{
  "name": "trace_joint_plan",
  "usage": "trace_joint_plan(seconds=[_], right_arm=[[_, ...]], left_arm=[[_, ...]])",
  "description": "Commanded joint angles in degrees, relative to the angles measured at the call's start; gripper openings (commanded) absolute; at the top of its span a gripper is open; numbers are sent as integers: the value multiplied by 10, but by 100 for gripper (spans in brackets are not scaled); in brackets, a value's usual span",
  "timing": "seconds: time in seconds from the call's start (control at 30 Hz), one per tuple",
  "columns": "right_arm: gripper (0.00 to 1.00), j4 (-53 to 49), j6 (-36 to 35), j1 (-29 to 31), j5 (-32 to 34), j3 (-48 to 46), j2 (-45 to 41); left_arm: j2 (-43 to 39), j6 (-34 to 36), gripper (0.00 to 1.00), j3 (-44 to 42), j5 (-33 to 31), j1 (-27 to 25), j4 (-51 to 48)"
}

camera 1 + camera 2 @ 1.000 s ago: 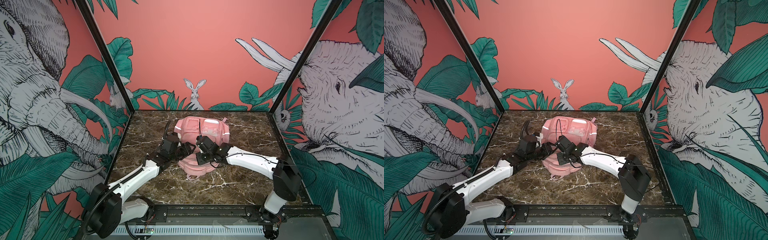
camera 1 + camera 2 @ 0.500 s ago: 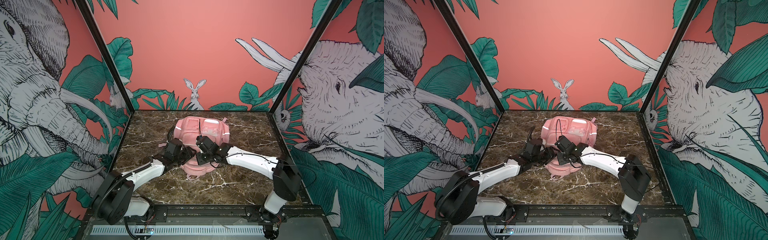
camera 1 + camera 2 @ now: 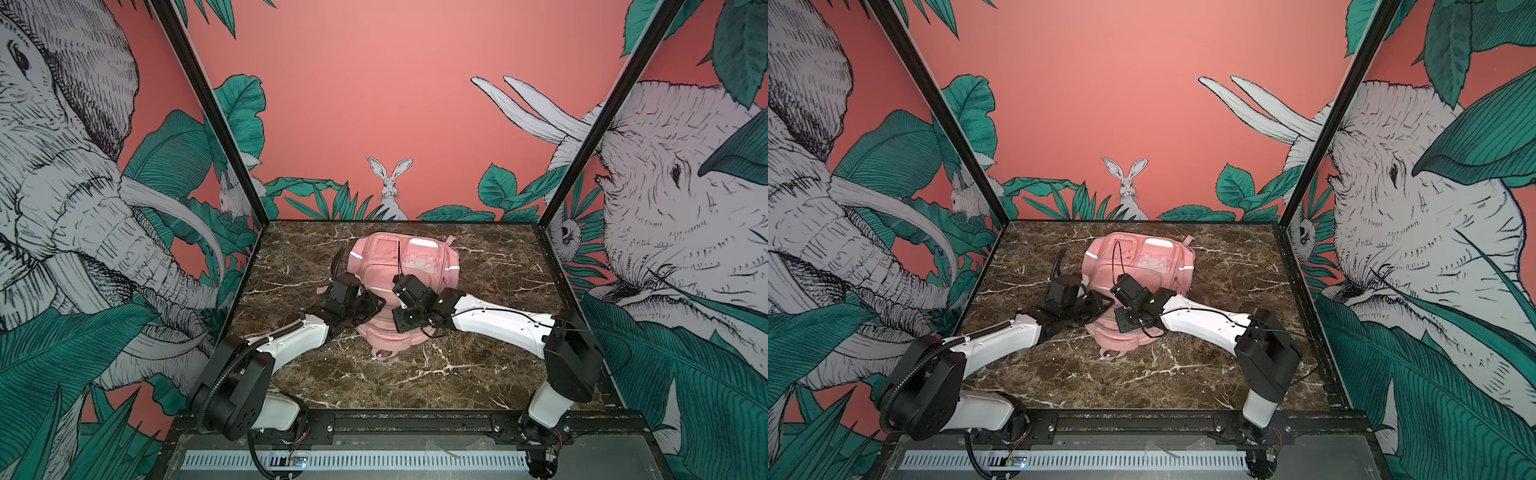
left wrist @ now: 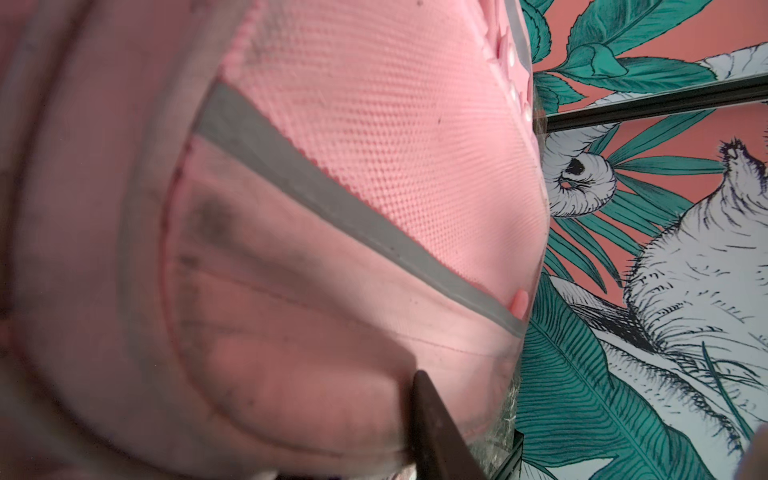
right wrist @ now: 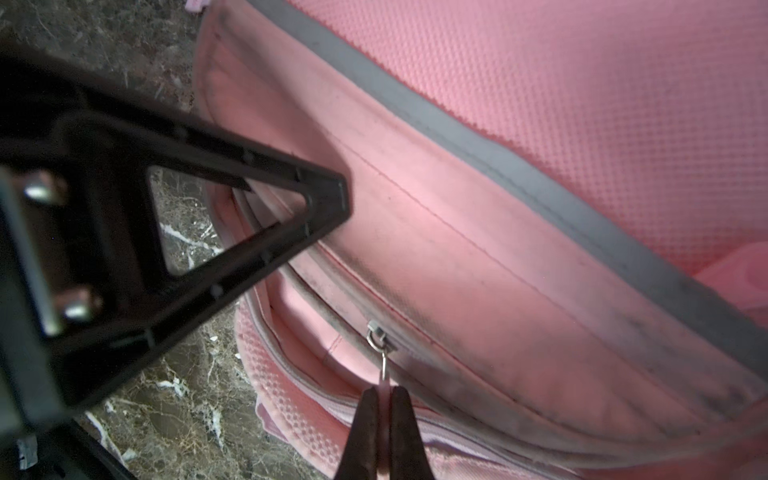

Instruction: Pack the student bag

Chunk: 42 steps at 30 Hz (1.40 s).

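Comparing with the frames from a second ago: the left arm [image 3: 291, 336] has dropped lower over the marble table [image 3: 478, 357] and folded back at the elbow, and the left gripper [image 3: 369, 306] is still at the left flank of the student bag [image 3: 405, 266]; right arm [image 3: 498, 324] and bag unchanged. Bag lies flat at table centre, slightly toward the far side, top handle pointing near. Left gripper sits at the bag's near-left edge; in the right wrist view one of its fingers [image 5: 328, 203] presses its tip into the pocket fabric beside the zip. Whether that gripper is closed on fabric or merely pressing: cannot tell, as the second finger is hidden. Right gripper [image 5: 383, 397] is over the bag's near half, jaws pinched tight on the zipper pull [image 5: 383, 365], whose metal ring hangs from the slider. Right forearm runs low from the right side leftward, elbow raised; left forearm angles in from the near-left corner.
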Motion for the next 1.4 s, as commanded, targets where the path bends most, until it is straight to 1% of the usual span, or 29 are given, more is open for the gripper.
trace_joint_plan(seconds=[0.0, 0.1, 0.27, 0.3, 0.43, 0.53, 0.57, 0.67, 0.77, 0.97, 1.07, 1.2, 1.3, 1.37], right_arm=[[1, -25, -14, 5, 17, -9, -30], [1, -32, -20, -3, 24, -22, -41], [1, -47, -33, -23, 34, -51, -55], [1, -50, -36, -29, 36, -57, -77], [1, -63, -48, -59, 44, -81, -100], [1, -57, -52, -89, 40, -97, -114], [0, -52, -52, -99, 37, -101, -117], [0, -39, -51, -121, 30, -100, -114], [1, -21, -50, -136, 25, -91, -98], [0, -8, -52, -165, 20, -62, -44], [0, -5, -56, -177, 20, -55, -37], [0, -3, -54, -185, 14, -55, -33], [2, 6, -49, -184, 5, -60, -27], [6, 9, -46, -184, -1, -60, -23]], left_arm=[[-26, 30, 21, 5, -25, 29, -27], [-34, 51, 17, 10, -18, 44, -48], [-39, 96, 15, 24, -14, 70, -86], [-35, 106, 15, 29, -8, 75, -91], [-13, 134, 14, 49, 9, 92, -106], [10, 155, 14, 71, 24, 93, -116], [19, 161, 14, 80, 40, 93, -117], [51, 183, 14, 112, 62, 91, -150], [55, 182, 14, 105, 73, 89, -141], [33, 191, 14, 90, 65, 89, -157], [21, 198, 14, 84, 58, 90, -167], [18, 187, 14, 72, 65, 89, -153], [19, 182, 14, 66, 64, 83, -144], [21, 178, 14, 65, 63, 79, -140]])
